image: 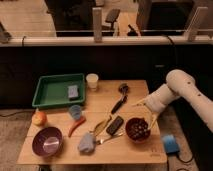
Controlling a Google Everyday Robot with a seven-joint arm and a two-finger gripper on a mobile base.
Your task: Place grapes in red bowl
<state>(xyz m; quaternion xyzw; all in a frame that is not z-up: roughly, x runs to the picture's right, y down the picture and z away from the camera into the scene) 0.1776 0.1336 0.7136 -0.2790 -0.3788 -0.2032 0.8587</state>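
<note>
Dim room behind, with a pale rail and dark panels across the upper half of the frame; below it a wooden tabletop (107, 102) fills the lower middle.

From the single camera view: a green tray (52, 92) sits at the upper left of the tabletop with a grey-blue block inside, and a pale cup (92, 81) stands just beside the tray's right edge. A small blue cup (75, 111) and a slim chili pepper (76, 125) lie near the middle left, with a yellowish round fruit (39, 118) at the far left edge. The purple bowl (48, 141) is at the lower left. A crumpled blue cloth (86, 143), some cutlery and a dark flat object lie in the lower middle.

The red bowl (138, 129) stands at the lower right of the tabletop, and the grapes (140, 127) already rest inside it as a dark cluster. The gripper (150, 119) hangs well above the bowl's upper right rim, on a white arm entering from the right — its fingers are released and spread, grasping nothing.

The task looks essentially finished. The retreat carries little risk now: the fingers are so far above the rim that a sideways pull would clear the bowl and the grapes.
</note>
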